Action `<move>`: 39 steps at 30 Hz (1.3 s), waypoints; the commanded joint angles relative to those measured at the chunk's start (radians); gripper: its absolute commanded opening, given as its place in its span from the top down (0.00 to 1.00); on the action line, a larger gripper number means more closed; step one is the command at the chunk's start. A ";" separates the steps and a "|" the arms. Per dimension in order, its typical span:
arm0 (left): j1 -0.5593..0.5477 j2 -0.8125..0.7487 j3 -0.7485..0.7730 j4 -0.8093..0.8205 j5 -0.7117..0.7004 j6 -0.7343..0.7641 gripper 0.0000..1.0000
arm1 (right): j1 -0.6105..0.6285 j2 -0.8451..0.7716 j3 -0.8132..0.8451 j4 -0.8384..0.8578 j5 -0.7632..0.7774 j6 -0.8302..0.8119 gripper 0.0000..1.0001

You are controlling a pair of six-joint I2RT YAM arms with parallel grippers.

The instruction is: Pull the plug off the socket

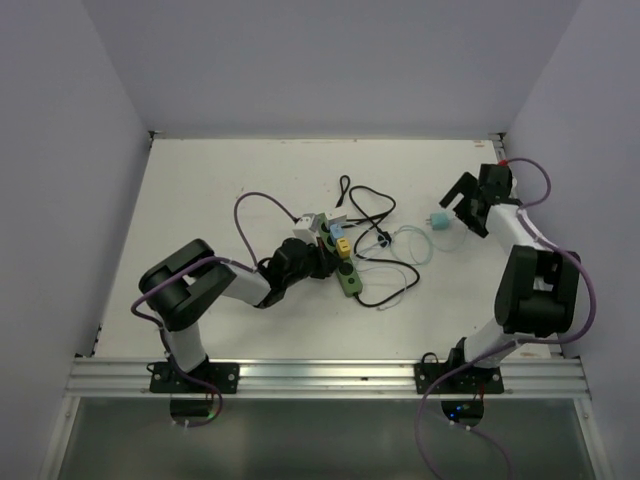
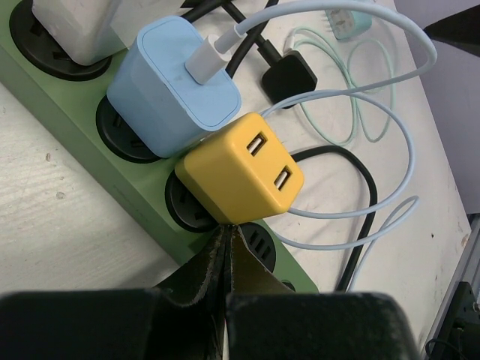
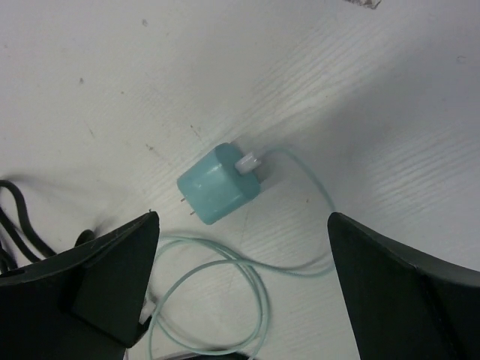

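Teal plug (image 3: pixel 220 184) is out of the socket (image 2: pixel 67 112), lying on its side on the table (image 3: pixel 112 75) with prongs bare and its teal cable (image 3: pixel 259 289) looped beside it, well apart from the strip. Right gripper (image 3: pixel 244 217) hangs over it with jaws wide apart, holding nothing. Left gripper (image 2: pixel 229 247) is fully closed, tips pressed on the green strip just beside the yellow adapter (image 2: pixel 244 169). Blue charger (image 2: pixel 172 94) is plugged in next to it.
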State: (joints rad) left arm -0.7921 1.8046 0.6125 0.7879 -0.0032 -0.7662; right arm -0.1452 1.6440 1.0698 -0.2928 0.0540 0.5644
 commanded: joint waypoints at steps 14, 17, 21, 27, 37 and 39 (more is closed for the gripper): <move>0.007 -0.027 -0.163 -0.196 -0.035 0.073 1.00 | 0.351 -0.450 -0.071 -0.014 -0.112 -0.191 0.23; 0.008 -0.071 -0.175 -0.225 -0.058 0.074 1.00 | 0.439 -0.463 -0.088 -0.026 -0.103 -0.227 0.39; 0.034 -0.174 -0.169 -0.289 -0.110 0.107 1.00 | 0.553 -0.418 -0.100 -0.035 -0.089 -0.307 0.53; 0.111 -0.332 -0.114 -0.366 -0.107 0.172 1.00 | 0.702 -0.305 -0.091 -0.028 -0.014 -0.360 0.53; 0.122 -0.381 -0.037 -0.216 -0.064 0.406 0.67 | 0.800 -0.175 -0.068 0.031 0.038 -0.365 0.44; 0.122 -0.337 -0.014 -0.196 -0.044 0.418 0.58 | 0.806 -0.159 -0.059 0.030 0.052 -0.362 0.43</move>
State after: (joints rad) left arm -0.6743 1.4273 0.5503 0.5110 -0.0780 -0.4370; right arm 0.6491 1.4631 0.9722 -0.2981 0.0624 0.2218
